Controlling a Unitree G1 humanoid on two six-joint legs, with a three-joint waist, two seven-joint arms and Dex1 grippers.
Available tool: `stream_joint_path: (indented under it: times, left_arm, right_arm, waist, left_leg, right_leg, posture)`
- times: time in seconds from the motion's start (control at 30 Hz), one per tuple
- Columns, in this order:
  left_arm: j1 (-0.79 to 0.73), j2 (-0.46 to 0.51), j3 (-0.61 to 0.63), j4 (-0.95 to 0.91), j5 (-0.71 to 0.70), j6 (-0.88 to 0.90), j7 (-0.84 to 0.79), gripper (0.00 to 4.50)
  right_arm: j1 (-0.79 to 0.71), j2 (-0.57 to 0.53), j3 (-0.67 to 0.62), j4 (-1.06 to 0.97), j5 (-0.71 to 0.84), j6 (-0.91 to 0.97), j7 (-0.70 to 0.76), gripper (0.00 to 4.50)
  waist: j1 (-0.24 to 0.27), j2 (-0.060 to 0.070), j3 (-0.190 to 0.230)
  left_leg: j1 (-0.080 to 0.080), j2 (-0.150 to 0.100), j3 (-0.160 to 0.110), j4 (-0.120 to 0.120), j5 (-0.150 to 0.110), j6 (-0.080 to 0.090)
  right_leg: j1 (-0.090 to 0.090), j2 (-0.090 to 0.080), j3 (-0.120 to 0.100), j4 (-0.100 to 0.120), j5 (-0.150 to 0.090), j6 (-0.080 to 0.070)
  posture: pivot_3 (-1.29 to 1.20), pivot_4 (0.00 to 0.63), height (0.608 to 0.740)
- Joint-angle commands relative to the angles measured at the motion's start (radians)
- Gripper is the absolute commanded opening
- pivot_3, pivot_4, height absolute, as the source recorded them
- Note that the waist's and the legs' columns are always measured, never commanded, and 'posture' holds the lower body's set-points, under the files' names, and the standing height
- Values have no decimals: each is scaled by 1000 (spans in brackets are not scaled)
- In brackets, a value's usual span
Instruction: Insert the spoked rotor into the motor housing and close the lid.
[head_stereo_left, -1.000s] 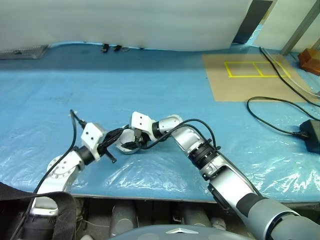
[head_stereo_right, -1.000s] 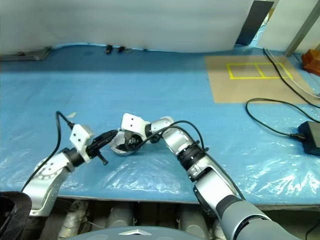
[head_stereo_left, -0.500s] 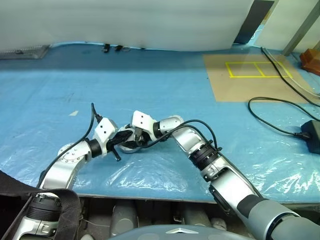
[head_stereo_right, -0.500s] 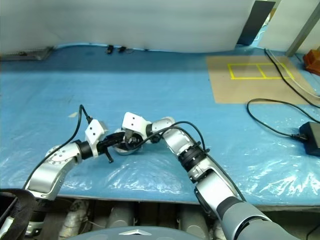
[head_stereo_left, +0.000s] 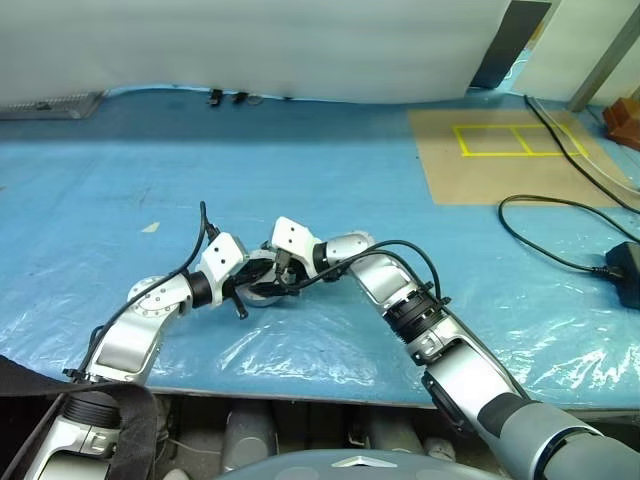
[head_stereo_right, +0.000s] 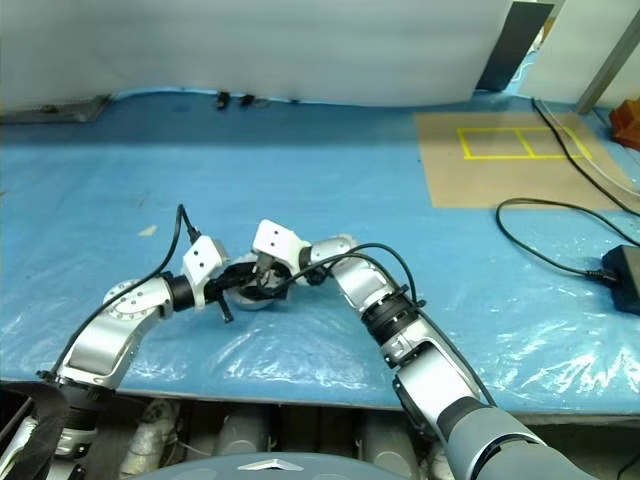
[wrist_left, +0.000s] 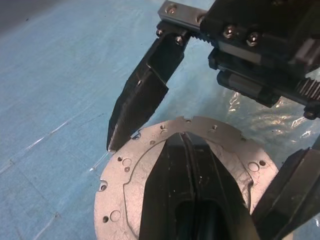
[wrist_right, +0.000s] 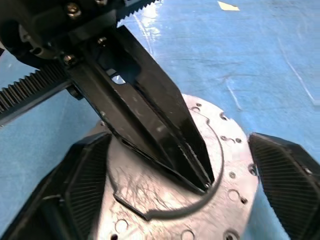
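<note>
On the near middle of the blue-covered tabletop (head_stereo_left: 330, 150), the round silver assembly sits between my two arms, a flat disc with small holes round its rim. I take its plain grey top for the lid (wrist_left: 150, 165) already lying on the motor housing (wrist_right: 235, 200), though I cannot see a seam clearly enough to be sure it is seated all round. The spoked rotor, I judge, is underneath.

My left end effector (wrist_left: 185, 145) has its fingers pressed together into one point, and that point rests on the lid near its centre. My right end effector (wrist_right: 180, 165) is spread wide, one finger (wrist_right: 80, 175) on each side of the rim, neither touching it that I can see.

The step in hand looks like pressing the lid home. To do it well I should push straight down through the centre with the left tip (an off-centre push would tilt the disc and jam one edge), while the right fingers stay close to the rim so the housing cannot skate on the slippery plastic sheet. Afterwards, lift straight up.
</note>
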Motion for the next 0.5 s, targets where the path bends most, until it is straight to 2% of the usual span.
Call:
stream_joint_path:
  times: [0.03,0.5]
  left_arm:
    - [39,9,-28,26,24,41,-2,0]
    - [76,16,15,-28,3,75,7,0]
  right_arm:
    - [1,-10,-19,11,4,13,-12,4456]
    - [-22,-43,-51,-20,77,-23,60,4456]
  waist:
    - [0,0,0]
    - [-7,0,0]
  left_leg:
    - [0,0,0,0,0,0]
    - [-6,0,1,-1,0,0]
  right_leg:
    - [0,0,0,0,0,0]
    - [-4,0,-1,-3,3,-5]
  posture:
    - [0,150,740]
    - [0,150,740]
